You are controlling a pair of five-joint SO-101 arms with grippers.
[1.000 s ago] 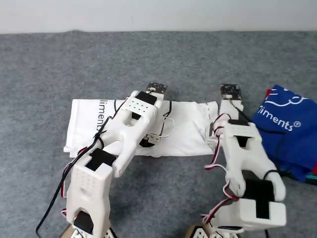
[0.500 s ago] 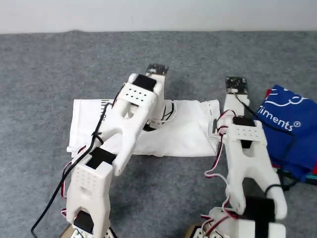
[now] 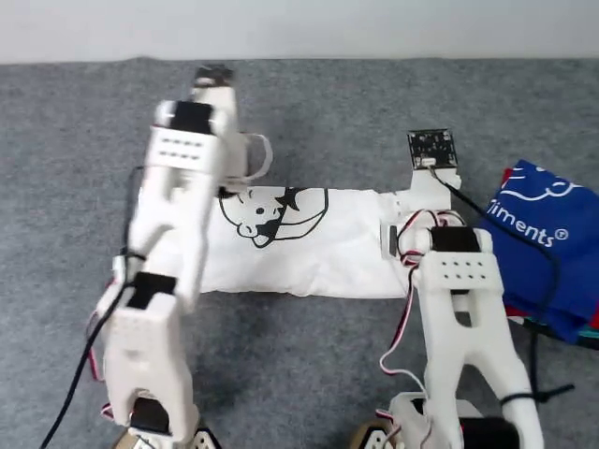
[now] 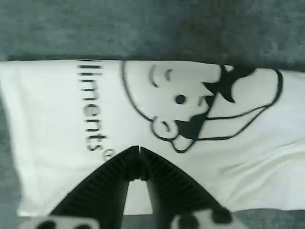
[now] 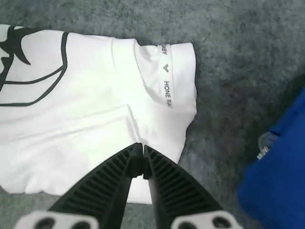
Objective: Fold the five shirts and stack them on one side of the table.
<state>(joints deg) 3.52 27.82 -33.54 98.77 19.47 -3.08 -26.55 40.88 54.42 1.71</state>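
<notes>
- The white shirt (image 3: 318, 248) lies on the table (image 3: 374, 112) as a long strip; it likely needs more folds.
- The left gripper (image 4: 139, 164) and right gripper (image 5: 143, 160) hang above it, jaws closed and empty.
- The blue shirt (image 3: 538, 248) tops a pile near its collar end; the stacking looks unfinished.

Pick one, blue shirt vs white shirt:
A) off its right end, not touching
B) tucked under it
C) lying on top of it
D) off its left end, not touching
A: the blue shirt lies past the white shirt's right end, with a strip of bare carpet between them.
</notes>
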